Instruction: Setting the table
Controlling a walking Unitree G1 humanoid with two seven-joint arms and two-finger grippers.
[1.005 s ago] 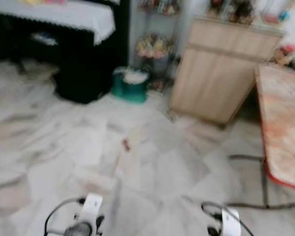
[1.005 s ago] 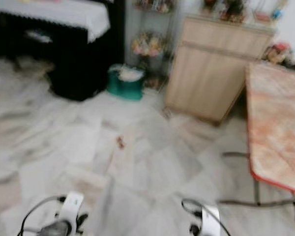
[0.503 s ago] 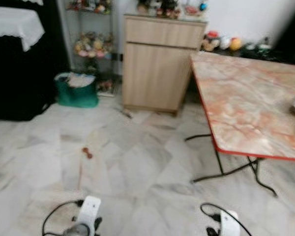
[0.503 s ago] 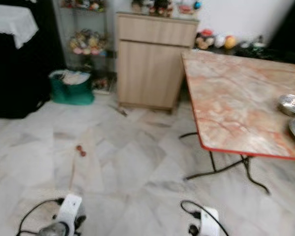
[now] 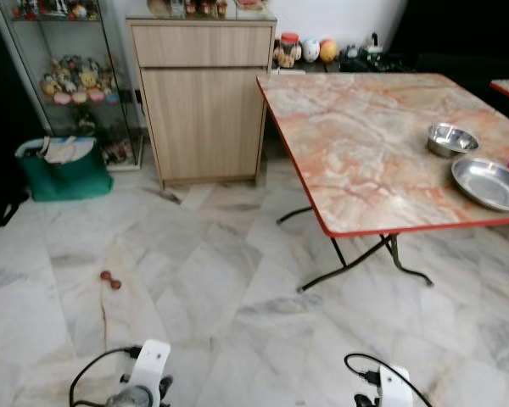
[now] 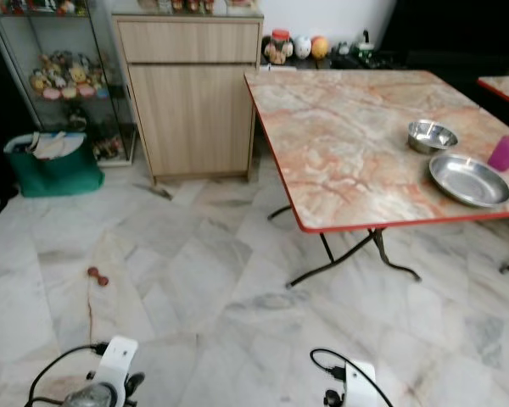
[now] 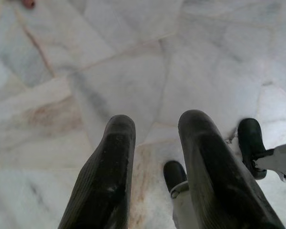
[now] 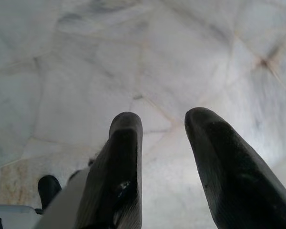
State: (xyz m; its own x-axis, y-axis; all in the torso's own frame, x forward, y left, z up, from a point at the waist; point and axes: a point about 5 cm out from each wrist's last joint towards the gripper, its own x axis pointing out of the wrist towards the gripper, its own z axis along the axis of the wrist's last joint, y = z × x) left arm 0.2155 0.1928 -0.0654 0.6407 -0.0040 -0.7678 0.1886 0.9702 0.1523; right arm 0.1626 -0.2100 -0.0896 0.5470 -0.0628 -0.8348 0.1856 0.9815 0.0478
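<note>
The job looks barely begun, as far as can be judged: the marble-patterned desk [image 6: 356,144] with its red edge carries just 3 pieces, all gathered at its far right side, namely a small steel bowl [image 6: 431,135], a wide steel plate [image 6: 469,179] just beside it toward the robot, and a pink cup [image 6: 506,153] near the plate's right rim. Most of the top is bare, so nearly all the laying-out would seem to remain, and neither arm carries anything to add. The left pincer [image 7: 155,167] hangs low over the white marble floor [image 5: 237,288], its 2 black fingers parted with a moderate gap and nothing between them; the right pincer [image 8: 164,167] hangs likewise, parted and empty. The tableware lies well apart from both, ahead and off to the robot's right, up on the desk while the pincers point at the floor. A wooden cabinet [image 5: 204,102] and a green bag [image 5: 59,165] stand beyond, to the left.
</note>
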